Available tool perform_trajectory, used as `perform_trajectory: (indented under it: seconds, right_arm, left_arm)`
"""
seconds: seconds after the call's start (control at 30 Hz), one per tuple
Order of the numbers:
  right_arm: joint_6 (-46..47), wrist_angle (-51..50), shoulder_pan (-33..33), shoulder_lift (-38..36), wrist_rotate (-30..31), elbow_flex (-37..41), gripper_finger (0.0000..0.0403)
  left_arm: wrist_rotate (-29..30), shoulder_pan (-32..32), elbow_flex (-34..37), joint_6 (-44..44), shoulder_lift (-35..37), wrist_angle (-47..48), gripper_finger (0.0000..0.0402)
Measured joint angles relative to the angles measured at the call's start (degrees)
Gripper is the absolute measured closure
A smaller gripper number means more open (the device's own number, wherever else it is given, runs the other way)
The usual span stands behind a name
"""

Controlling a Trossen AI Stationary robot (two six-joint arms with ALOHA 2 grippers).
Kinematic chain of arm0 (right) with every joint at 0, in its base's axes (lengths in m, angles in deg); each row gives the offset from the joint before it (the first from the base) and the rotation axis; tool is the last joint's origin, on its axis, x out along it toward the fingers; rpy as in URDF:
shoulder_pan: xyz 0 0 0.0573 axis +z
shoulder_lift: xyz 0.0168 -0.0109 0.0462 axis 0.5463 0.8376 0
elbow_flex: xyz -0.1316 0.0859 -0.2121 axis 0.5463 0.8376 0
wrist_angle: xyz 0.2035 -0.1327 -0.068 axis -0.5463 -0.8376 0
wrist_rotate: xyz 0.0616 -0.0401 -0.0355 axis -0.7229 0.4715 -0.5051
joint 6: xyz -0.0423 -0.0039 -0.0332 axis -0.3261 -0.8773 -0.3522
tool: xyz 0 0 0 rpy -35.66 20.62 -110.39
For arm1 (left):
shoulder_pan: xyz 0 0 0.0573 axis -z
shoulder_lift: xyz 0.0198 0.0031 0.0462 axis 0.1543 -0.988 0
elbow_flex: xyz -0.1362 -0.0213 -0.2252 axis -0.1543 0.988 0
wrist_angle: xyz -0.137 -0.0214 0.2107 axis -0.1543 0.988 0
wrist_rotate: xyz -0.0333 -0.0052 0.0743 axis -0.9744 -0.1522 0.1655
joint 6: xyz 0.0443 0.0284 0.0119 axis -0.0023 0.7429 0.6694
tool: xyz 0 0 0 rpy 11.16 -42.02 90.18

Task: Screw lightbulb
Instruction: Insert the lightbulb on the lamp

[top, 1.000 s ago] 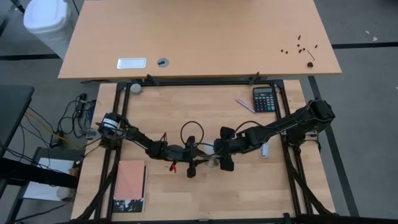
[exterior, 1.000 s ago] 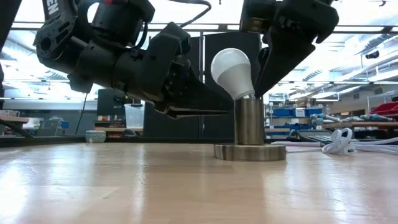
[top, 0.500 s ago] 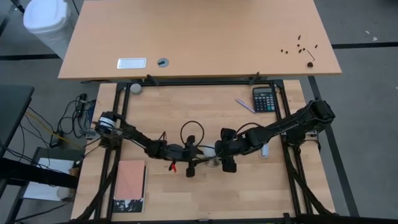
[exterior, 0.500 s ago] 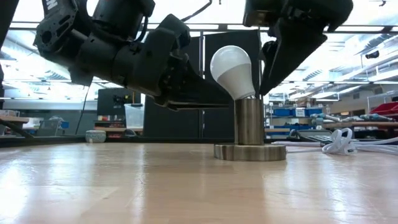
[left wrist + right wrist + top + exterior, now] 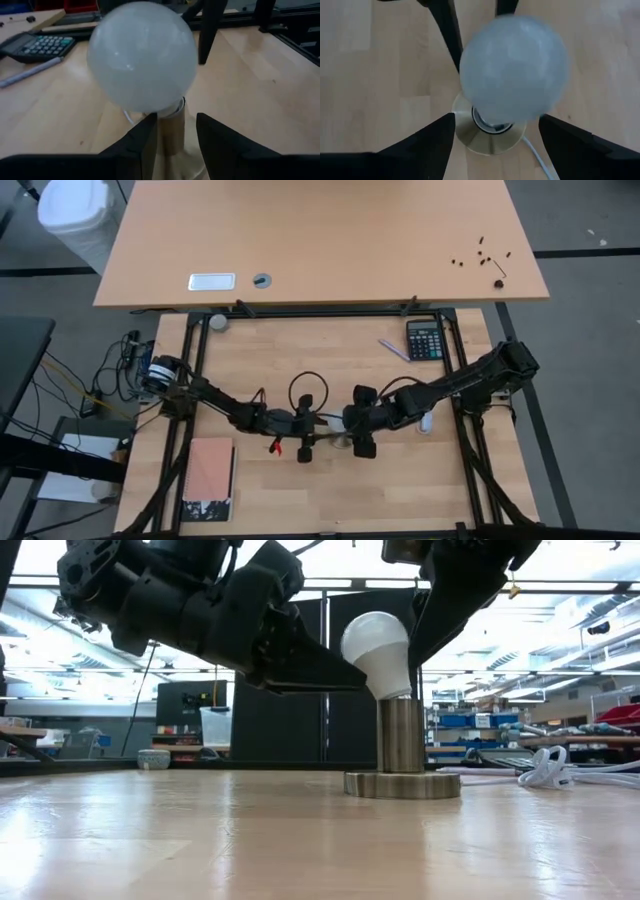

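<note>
The lightbulb (image 5: 377, 648) sits tilted in the top of the socket post (image 5: 401, 735), its globe leaning away from upright, so the thread has probably not caught squarely yet. Your right gripper (image 5: 495, 145) hangs directly above it, fingers spread wide on either side of the globe and not touching it — released, placed to close on the glass and turn. Your left gripper (image 5: 176, 142) comes in level from the side, just in front of the post, its fingers (image 5: 145, 142) parted with the post showing between them; I judge it is there to steady the socket while the bulb turns, though it grips nothing that I can see. The round base (image 5: 402, 784) rests flat on the table (image 5: 200, 840), below both grippers.
</note>
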Motion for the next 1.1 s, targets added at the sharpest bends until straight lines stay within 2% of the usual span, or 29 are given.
perform_trajectory:
  seconds: [0.33, 0.67, 0.93, 1.1]
  right_arm:
    - [3.7, 4.2, 2.5, 0.0, 1.6, 4.0, 0.0105]
    - [3.7, 7.3, 5.9, 0.0, 10.4, 5.1, 0.0116]
    - [4.9, 17.0, 5.9, 0.0, 10.3, 11.0, 0.0121]
    - [5.0, 18.8, 5.9, 0.0, 10.2, 12.3, 0.0123]
  left_arm:
    - [0.0, -1.0, 0.0, 0.5, 0.0, -1.8, 0.0259]
    - [-0.7, -1.1, -1.0, 1.7, 0.0, -1.9, 0.0259]
    - [-0.7, -1.1, -1.4, 1.9, 0.0, -1.4, 0.0259]
    - [-0.3, -1.2, -1.4, 1.9, 0.0, -0.2, 0.0259]
